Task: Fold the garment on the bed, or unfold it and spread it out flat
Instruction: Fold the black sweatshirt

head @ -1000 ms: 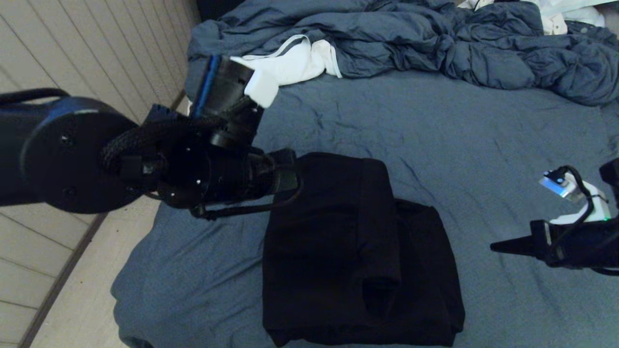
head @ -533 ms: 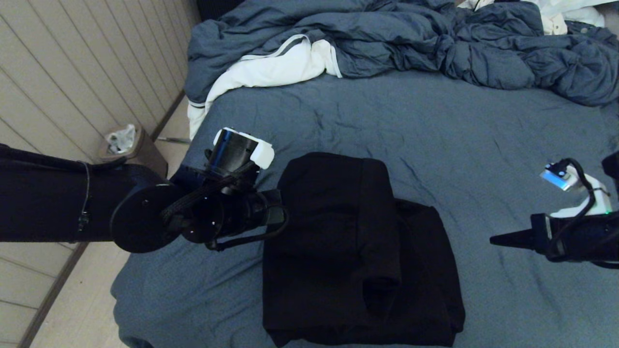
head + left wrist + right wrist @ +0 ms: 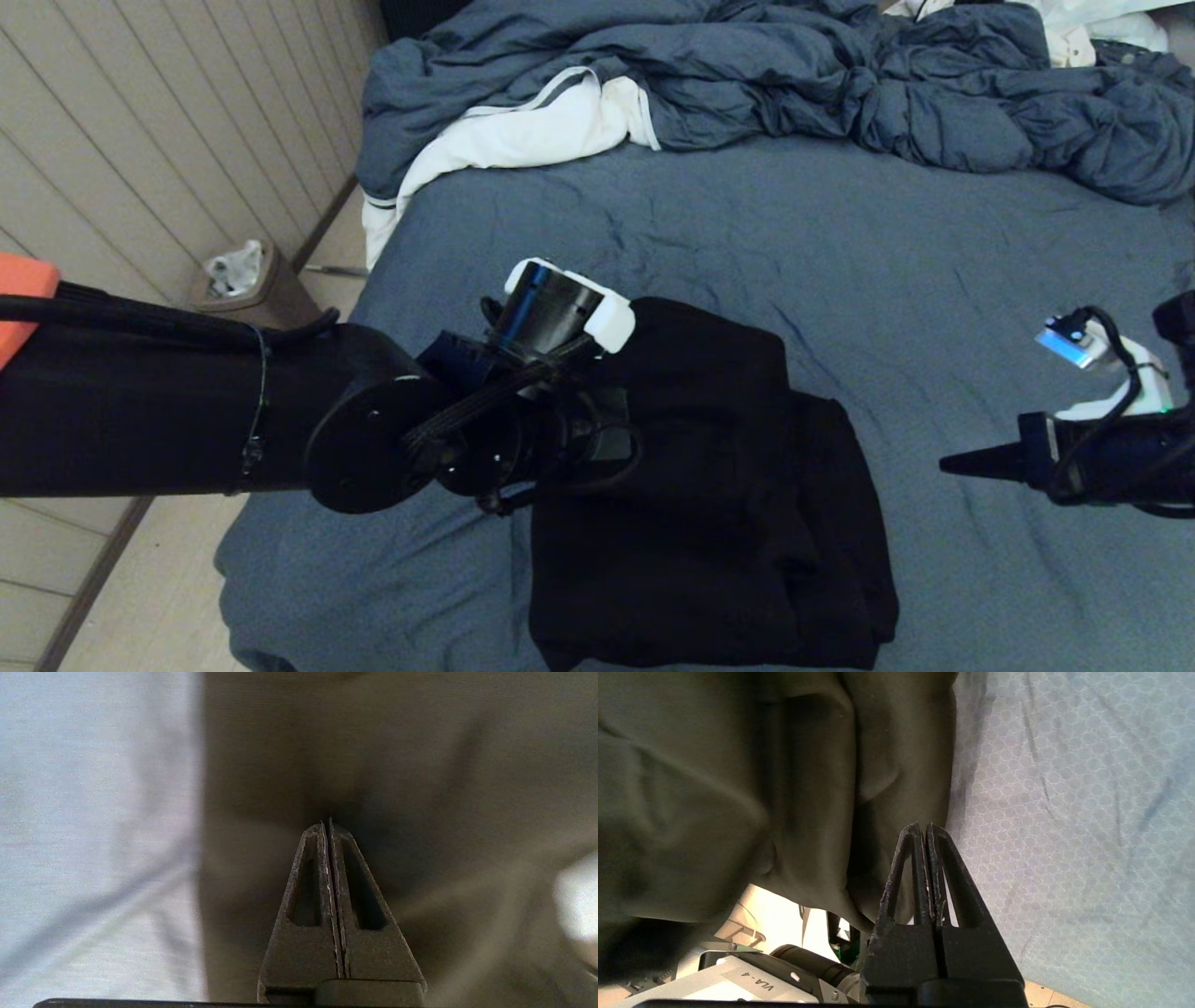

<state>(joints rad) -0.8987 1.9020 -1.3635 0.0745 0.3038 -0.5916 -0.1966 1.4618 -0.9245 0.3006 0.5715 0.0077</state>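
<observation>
The garment (image 3: 738, 523) is a black hoodie lying folded into a thick rectangle on the near middle of the bed (image 3: 934, 280). My left arm reaches in from the left, its wrist over the garment's left part. In the left wrist view my left gripper (image 3: 327, 823) is shut with nothing between its fingers, its tips right at the dark fabric (image 3: 420, 765), a little in from the folded edge. My right gripper (image 3: 948, 464) is shut and empty too, hovering over the sheet to the right of the garment and pointing at its right edge (image 3: 901, 765).
A rumpled blue-grey duvet (image 3: 840, 75) is heaped along the far side of the bed, with a white cloth (image 3: 523, 135) at its left end. Left of the bed are a panelled wall and a small bin (image 3: 247, 280) on the floor.
My left arm has swung down and to the right, from above the bed's left edge onto the garment. The garment's left side has shifted right and bunched slightly. The right arm has barely moved.
</observation>
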